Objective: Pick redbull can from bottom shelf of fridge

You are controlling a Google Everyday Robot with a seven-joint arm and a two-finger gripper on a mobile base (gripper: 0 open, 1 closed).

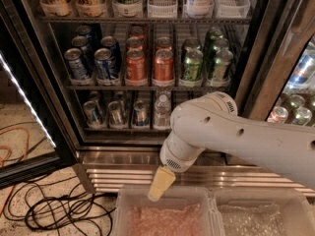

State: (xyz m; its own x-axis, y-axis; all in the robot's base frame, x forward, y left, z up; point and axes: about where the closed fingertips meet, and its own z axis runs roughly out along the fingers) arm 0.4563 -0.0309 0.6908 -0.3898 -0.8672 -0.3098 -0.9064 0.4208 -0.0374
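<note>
The fridge (59,97) stands open, with a ribbed steel base. On its bottom shelf (123,129) stand three slim blue-and-silver redbull cans in a front row; the middle one (116,113) has one on each side. A clear water bottle (162,110) stands to their right. My white arm (231,132) comes in from the right and hides the right part of that shelf. My gripper (160,185) hangs cream-coloured below the wrist, in front of the steel base, lower than the cans and to their right, and holds nothing I can see.
The rack above holds dark-blue (106,63), orange (163,65) and green cans (192,65). Two clear plastic bins (123,200) sit at the bottom edge, under the gripper. Black and orange cables (54,210) lie on the floor at left. The open door's light strip (24,97) runs along the left.
</note>
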